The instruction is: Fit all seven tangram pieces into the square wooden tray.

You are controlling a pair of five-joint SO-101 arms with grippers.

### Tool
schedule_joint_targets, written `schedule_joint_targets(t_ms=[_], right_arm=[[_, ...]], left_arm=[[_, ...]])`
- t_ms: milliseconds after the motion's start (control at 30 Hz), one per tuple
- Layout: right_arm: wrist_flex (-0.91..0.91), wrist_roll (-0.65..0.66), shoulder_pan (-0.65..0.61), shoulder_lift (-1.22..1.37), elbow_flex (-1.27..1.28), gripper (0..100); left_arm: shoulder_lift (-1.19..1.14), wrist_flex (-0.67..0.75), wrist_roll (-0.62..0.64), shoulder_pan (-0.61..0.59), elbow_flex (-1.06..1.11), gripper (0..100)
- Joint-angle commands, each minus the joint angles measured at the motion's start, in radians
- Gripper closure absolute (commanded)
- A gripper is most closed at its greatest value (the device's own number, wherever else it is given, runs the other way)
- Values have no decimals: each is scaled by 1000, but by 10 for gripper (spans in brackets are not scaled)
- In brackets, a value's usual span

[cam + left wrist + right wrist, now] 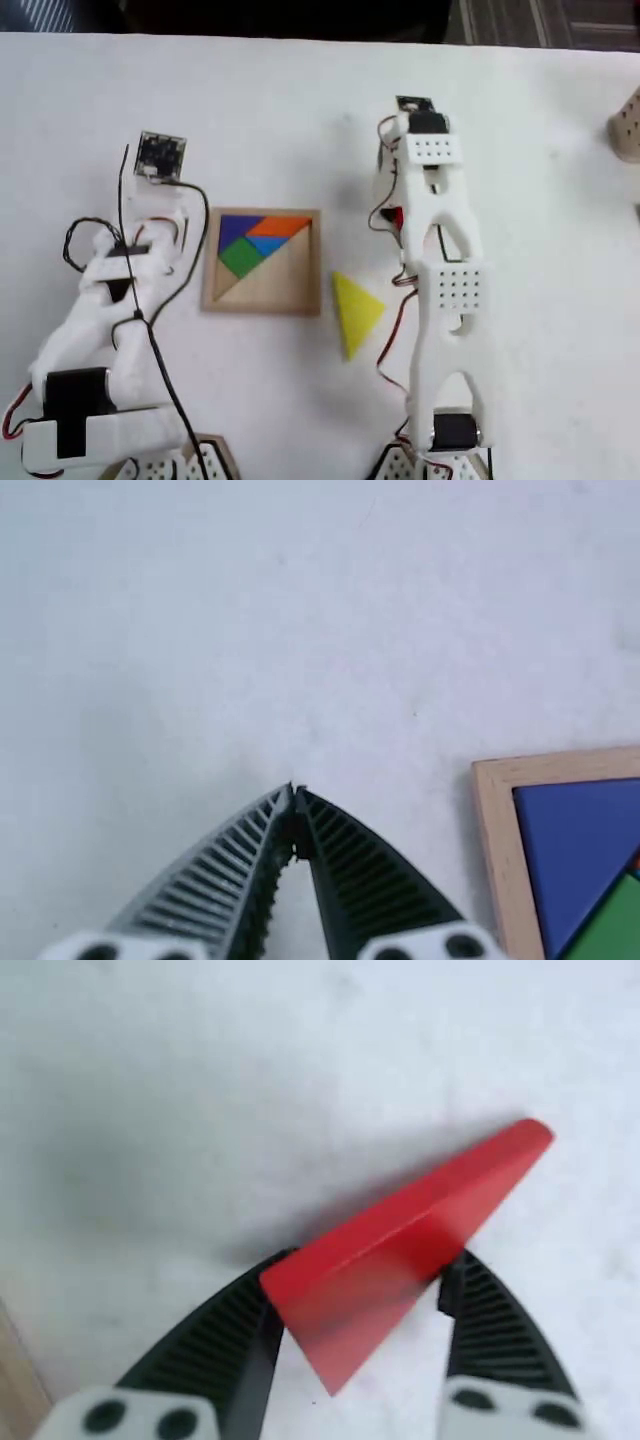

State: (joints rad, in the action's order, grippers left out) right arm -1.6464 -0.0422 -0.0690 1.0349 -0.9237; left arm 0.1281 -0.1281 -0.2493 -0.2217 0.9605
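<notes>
Tangram pieces lie partly sorted. Low in the centre of the high view, a yellow triangle (354,310) rests on the white table (540,300), just right of the square wooden tray (262,303). Inside the tray, a green piece (240,257), a blue piece (236,229) and an orange piece (280,226) sit in its upper left part. Left of the tray, the left gripper (295,798) has its jaws pressed together on nothing. Farther up, right of the tray, the right gripper (365,1270) clamps a red piece (400,1245), held at a slant.

2 white arms (442,290), black ribbed fingers (368,878)
</notes>
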Motion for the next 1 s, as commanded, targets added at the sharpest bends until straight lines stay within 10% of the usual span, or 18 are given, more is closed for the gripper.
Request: schedule_joint_targets(t_ms=[0,967], right_arm=[[-16,-11,10,2,2,872],[-71,-11,54,-48,12,981]], left_arm=[[4,-3,-20,-12,-48,976],[4,-3,-20,-12,-48,976]])
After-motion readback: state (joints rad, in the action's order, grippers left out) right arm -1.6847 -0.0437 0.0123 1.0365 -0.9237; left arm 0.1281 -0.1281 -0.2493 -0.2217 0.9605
